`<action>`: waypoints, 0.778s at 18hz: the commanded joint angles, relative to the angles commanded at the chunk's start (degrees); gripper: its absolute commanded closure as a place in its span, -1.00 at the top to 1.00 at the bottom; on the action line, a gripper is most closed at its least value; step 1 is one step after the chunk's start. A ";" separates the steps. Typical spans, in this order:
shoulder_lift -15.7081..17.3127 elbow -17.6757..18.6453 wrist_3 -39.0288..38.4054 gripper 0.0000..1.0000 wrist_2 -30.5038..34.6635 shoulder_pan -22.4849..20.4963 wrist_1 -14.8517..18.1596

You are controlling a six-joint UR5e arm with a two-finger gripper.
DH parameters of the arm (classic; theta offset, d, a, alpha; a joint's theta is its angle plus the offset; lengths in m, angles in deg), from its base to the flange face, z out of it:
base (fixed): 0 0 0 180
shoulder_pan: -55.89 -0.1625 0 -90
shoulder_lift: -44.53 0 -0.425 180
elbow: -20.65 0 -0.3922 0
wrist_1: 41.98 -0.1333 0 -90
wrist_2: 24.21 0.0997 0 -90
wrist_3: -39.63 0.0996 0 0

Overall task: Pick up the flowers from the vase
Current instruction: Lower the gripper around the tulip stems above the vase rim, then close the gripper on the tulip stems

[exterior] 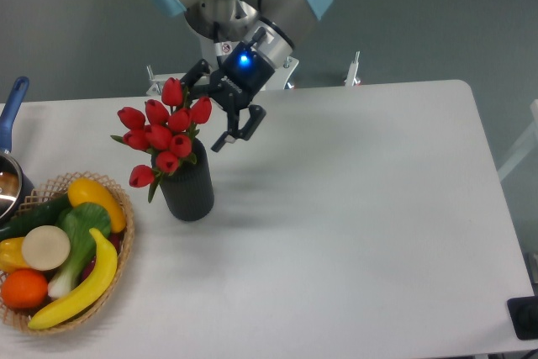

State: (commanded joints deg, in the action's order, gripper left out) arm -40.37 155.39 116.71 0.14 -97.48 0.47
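The flowers [164, 136], a bunch of red tulip buds with green leaves, stand in the vase [188, 188], a dark ribbed cylinder on the white table, left of centre. My gripper [214, 108] hangs just above and to the right of the bunch, tilted down to the left. Its two black fingers [239, 128] are spread apart: one reaches behind the top buds, the other sits to the right of the bunch. The gripper is open and holds nothing.
A woven basket [118, 199] with a banana, orange, pepper and greens sits at the front left. A pot with a blue handle [13, 115] is at the left edge. A black object [525, 317] is at the front right corner.
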 joint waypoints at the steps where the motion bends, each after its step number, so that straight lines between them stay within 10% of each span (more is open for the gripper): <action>1: -0.26 0.00 0.00 1.00 0.00 0.17 0.00; 14: -2.81 -1.14 -0.18 1.00 -0.18 3.34 -0.18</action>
State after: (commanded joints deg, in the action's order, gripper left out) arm -43.18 154.25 116.54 -0.04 -94.14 0.30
